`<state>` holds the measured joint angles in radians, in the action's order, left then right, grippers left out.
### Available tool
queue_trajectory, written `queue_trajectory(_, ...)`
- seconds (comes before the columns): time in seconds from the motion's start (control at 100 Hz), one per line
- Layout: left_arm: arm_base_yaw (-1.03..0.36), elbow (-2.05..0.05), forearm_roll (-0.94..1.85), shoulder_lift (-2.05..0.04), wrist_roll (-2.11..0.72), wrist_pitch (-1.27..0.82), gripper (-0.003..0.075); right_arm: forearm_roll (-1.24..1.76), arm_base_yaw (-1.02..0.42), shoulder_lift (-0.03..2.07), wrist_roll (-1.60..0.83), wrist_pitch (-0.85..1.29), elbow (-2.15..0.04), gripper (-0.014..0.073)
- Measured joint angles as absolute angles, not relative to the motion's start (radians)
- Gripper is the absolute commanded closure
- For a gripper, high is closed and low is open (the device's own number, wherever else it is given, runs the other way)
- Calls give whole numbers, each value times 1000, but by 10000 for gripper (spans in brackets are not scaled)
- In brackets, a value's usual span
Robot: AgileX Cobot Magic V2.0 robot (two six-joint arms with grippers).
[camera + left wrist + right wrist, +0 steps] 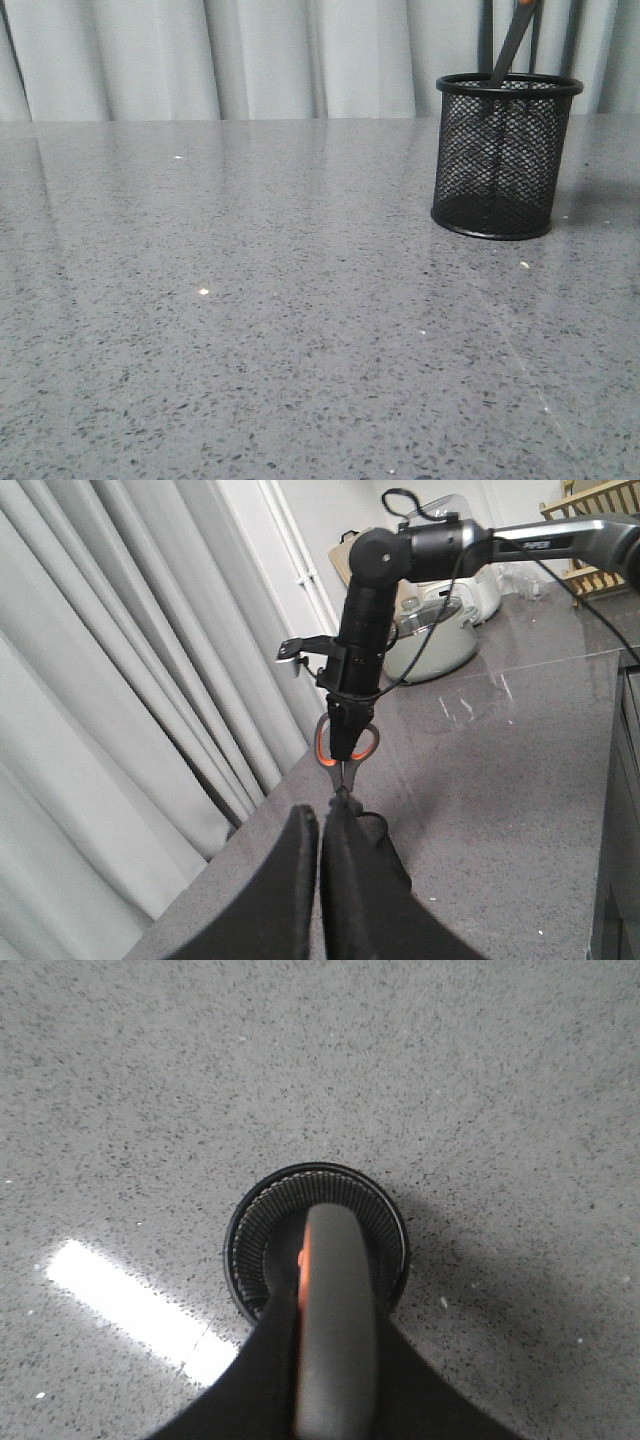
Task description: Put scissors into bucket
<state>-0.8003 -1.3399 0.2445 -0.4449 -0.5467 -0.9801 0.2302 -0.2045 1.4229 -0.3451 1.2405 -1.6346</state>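
The bucket (505, 155), a black wire-mesh cup, stands upright at the right of the grey table. The scissors (512, 45) hang blades-down, their dark tips inside the cup's rim. In the left wrist view their orange-lined loops (348, 748) sit in my right gripper (348, 730), above the cup. The right wrist view looks straight down: my right gripper (335, 1305) is shut on the grey scissors handle (335, 1360), directly over the bucket's mouth (262, 1222). My left gripper (322, 825) is off to the side, shut with nothing in it. It hides most of the bucket in its own view.
Pale curtains (260, 55) hang behind the table's far edge. Beyond the right arm, in the left wrist view, stand a white cooker pot (435, 630) and a wooden rack (600, 500). A bright light streak (130, 1305) reflects off the tabletop beside the bucket.
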Motion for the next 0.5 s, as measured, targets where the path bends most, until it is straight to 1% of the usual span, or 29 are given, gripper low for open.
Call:
queue_trajectory(0.24,-800,-1306,245,-424,-545,-986,740,215,-204,1505,-345,1158,-1635,655)
queue_trajectory(0.5,-800,-1304,245,-424,-545,-1005,740,211,-204,1584,-345,1150,-1635,655)
